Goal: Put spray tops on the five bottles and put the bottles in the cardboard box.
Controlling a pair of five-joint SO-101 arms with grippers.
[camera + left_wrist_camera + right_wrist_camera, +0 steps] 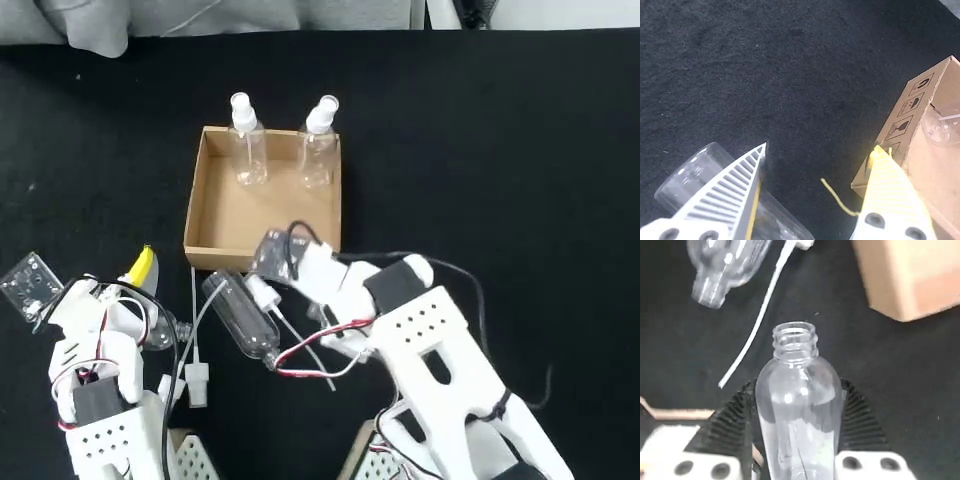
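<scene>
My right gripper (797, 390) is shut on a clear capless bottle (796, 390), its open neck pointing away from the wrist. Beyond it lies a second capless bottle (725, 262), which also lies on its side in front of the cardboard box (215, 215) as the clear bottle (240, 318). A spray top (262, 293) with a long tube rests beside it. Another loose spray top (197, 383) lies lower left. My left gripper (820, 150) is open, with a third clear bottle (690, 175) under one finger. Two capped bottles (248, 140) (318, 145) stand in the box's far side.
The black table cloth (500, 150) spreads wide to the right and behind the box. A small clear square plate at the left edge is part of my left arm. Grey fabric (90, 25) lies along the far edge.
</scene>
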